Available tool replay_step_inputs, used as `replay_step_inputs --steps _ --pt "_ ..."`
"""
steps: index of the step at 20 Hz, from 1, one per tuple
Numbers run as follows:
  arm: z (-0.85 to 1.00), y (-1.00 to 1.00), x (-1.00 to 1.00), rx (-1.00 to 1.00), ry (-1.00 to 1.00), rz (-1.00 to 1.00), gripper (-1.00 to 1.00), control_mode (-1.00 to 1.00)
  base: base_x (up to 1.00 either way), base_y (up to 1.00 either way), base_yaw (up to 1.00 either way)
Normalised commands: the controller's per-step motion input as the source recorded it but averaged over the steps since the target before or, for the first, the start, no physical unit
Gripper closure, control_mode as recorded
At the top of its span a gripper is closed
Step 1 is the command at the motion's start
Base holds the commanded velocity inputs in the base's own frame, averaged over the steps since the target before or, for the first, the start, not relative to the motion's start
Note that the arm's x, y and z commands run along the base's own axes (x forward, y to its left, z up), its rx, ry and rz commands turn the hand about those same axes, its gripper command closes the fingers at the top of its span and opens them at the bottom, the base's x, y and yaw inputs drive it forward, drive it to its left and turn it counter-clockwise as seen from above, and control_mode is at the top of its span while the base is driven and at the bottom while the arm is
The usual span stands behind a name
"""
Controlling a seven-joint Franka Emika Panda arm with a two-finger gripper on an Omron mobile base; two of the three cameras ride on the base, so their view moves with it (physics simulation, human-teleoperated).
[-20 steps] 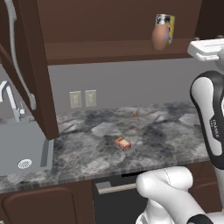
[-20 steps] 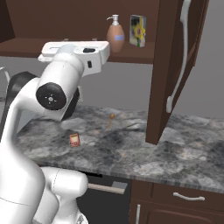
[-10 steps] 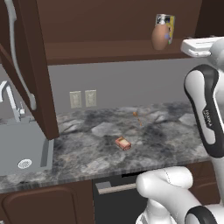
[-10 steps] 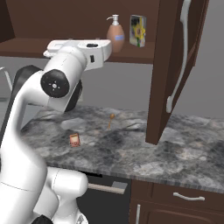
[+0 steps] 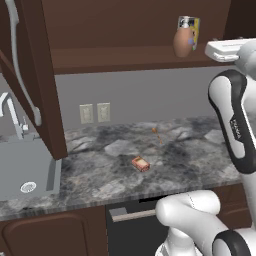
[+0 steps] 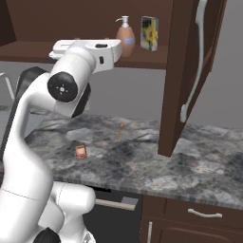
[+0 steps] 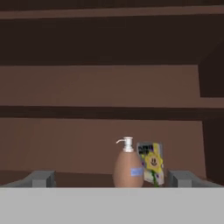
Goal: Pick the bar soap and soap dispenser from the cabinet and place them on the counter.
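Flat yellow-and-blue box [image 7: 151,162] with a sunflower print stands upright straight ahead of the gripper, slightly right of its centre line, well apart from the fingertips. Small thin orange stick [image 6: 120,131] lies far below the gripper near the back wall. Two pale wall outlets [image 5: 95,113] sit side by side on the grey wall, below the gripper and off to its left. Grey sink [image 5: 27,167] with a silver faucet [image 5: 12,116] is far left and low. Dark dishwasher front with a pale bar handle [image 5: 131,214] lies lowest, beneath.
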Motion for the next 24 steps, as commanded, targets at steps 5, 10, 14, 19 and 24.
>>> replay_step_inputs --steps 5,10,14,19,24 --pt "-0.02 0.00 0.25 0.00 -0.03 0.00 -1.00 -1.00 0.00 0.00 0.00" --pt "0.00 0.00 0.26 0.00 0.00 0.00 -1.00 -1.00 0.00 0.00 0.00" --pt "-0.01 0.00 0.23 0.00 0.00 0.00 -1.00 -1.00 0.00 0.00 0.00" --pt "-0.04 0.00 0.20 0.00 -0.01 0.00 -1.00 -1.00 0.00 0.00 0.00" --pt "-0.06 0.00 0.19 0.00 -0.04 0.00 -1.00 -1.00 0.00 0.00 0.00"
